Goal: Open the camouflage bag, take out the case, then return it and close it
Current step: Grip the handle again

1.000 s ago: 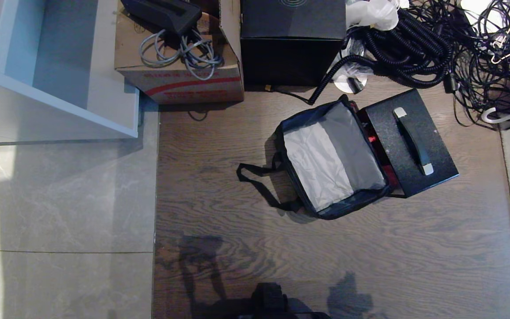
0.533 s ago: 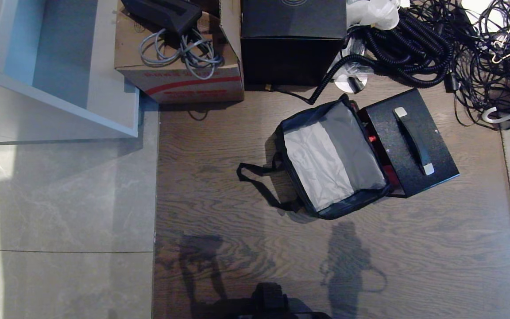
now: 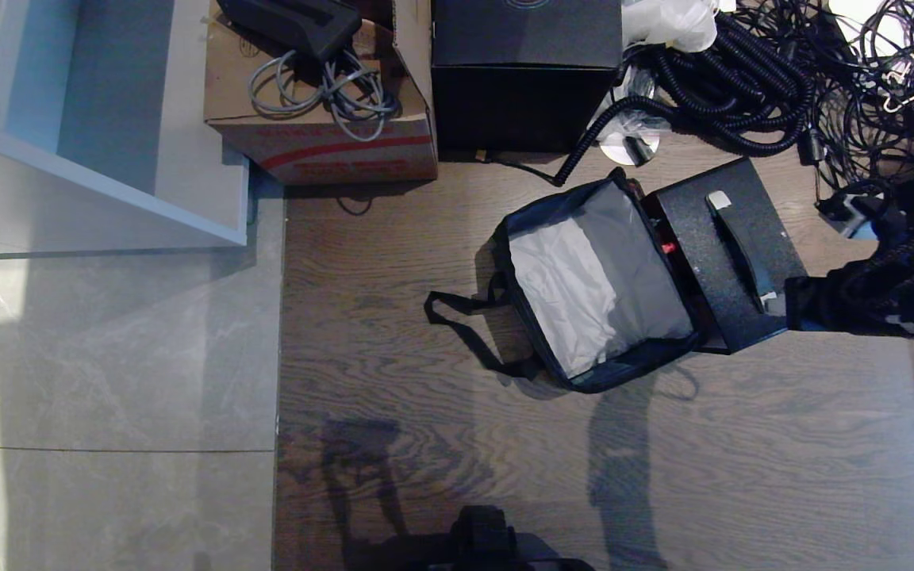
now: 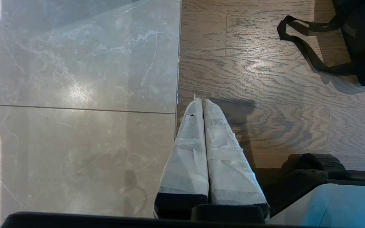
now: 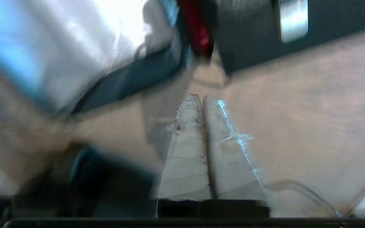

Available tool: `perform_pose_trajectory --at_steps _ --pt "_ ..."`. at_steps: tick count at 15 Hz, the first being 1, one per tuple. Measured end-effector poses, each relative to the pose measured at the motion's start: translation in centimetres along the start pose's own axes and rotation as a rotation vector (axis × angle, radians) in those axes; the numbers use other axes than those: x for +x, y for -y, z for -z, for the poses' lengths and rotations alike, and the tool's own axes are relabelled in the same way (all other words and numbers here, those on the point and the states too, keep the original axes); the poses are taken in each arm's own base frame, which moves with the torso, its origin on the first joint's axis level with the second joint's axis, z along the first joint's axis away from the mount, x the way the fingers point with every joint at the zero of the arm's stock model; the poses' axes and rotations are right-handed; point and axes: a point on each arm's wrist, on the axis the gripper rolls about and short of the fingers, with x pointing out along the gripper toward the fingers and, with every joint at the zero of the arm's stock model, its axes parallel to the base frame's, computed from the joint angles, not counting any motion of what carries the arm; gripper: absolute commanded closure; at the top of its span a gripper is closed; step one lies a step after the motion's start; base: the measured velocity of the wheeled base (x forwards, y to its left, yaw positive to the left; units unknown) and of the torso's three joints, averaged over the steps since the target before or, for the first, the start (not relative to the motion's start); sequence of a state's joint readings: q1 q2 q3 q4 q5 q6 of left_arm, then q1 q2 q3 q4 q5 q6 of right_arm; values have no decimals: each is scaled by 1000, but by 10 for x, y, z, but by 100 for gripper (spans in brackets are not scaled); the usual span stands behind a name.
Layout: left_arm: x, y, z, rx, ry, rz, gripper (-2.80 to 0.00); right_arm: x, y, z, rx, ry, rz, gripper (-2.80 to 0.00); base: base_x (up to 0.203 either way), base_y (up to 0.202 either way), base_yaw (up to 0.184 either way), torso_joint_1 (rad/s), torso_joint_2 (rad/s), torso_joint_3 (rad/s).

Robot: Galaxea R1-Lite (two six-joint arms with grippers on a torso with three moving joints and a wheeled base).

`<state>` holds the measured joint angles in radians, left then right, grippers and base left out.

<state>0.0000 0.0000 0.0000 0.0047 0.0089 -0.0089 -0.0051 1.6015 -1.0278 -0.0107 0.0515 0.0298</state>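
Note:
The camouflage bag (image 3: 584,293) lies open on the wooden floor, its grey inside bare. Its black strap (image 3: 465,325) trails to the left. The dark speckled case (image 3: 703,262) lies flat beside the bag's right edge, on the red flap lining (image 3: 667,247), with its bar handle (image 3: 739,250) facing up. My right arm (image 3: 885,293) reaches in from the right and overlaps the case's near right corner. In the right wrist view my right gripper (image 5: 201,96) is shut and empty above the floor, just short of the case (image 5: 249,41) and the bag (image 5: 131,79). My left gripper (image 4: 200,100) hangs shut at the seam between tile and wood, far from the bag.
A black cube box (image 3: 524,71) and a cardboard box (image 3: 322,119) with cables stand behind the bag. A tangle of black cords (image 3: 782,71) fills the back right. A white shelf unit (image 3: 100,119) stands at the back left, and grey tiles (image 3: 108,357) lie to the left.
My right arm has swung into the head view from the right, up to the case's corner. Its shadow on the floor has stretched towards the bag. Bag and case have not moved.

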Motion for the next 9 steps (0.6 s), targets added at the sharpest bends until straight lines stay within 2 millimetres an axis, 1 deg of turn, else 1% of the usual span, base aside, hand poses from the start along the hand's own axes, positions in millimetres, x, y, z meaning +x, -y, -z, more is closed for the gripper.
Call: perform_pose_trajectory --at_steps 2,4,7,9 --pt "0 0 0 0 0 0 0 31 4 -15 -8 43 7 -280 0 0 0 0 0 0" --pt "0 0 0 0 0 0 0 48 5 -23 -48 57 10 -280 0 0 0 0 0 0" --pt "0 0 0 0 0 0 0 56 0 -30 -203 105 31 -280 0 0 0 0 0 0" --pt "0 0 0 0 0 0 0 57 -2 -36 -343 140 130 -280 0 0 0 0 0 0"
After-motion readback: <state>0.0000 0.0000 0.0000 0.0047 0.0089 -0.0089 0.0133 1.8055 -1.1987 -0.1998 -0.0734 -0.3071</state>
